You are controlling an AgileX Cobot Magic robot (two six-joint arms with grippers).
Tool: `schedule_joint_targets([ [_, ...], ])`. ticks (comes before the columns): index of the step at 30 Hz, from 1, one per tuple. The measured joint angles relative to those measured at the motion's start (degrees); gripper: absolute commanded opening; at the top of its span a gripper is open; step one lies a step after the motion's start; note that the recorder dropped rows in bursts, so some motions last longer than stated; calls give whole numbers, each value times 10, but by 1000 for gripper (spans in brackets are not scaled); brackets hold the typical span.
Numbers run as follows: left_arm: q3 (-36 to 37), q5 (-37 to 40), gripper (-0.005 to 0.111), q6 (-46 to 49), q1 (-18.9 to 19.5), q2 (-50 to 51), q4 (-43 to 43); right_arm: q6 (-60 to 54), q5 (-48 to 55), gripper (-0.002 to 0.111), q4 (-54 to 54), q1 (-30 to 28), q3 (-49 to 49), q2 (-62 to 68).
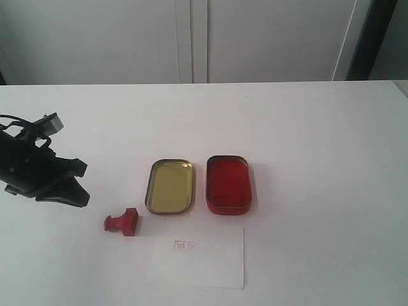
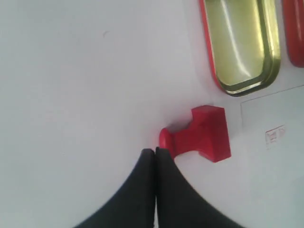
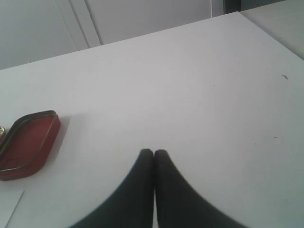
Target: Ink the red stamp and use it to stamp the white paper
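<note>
The red stamp [image 1: 123, 222] lies on its side on the white table, just left of the white paper [image 1: 210, 258]; it also shows in the left wrist view [image 2: 199, 134]. The paper bears a small red imprint [image 1: 183, 245]. My left gripper [image 1: 76, 191] is shut and empty, hovering left of the stamp; in its wrist view the closed fingertips [image 2: 155, 151] sit just short of the stamp's knob. My right gripper [image 3: 153, 152] is shut with nothing in it, over bare table, and is out of the exterior view.
An open red ink tin [image 1: 228, 183] sits beyond the paper, its gold-lined lid [image 1: 170, 185] beside it on the left. The tin's corner shows in the right wrist view [image 3: 26, 142]. White cabinet doors stand behind the table.
</note>
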Motion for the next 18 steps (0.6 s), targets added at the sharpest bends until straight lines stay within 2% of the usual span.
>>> schedule_joint_targets([
  [13, 0, -56, 0, -308, -52, -74, 343, 0, 0, 0, 0, 0, 0, 0],
  [18, 0, -66, 0, -352, -52, -77, 391, 0, 0, 0, 0, 0, 0, 0],
])
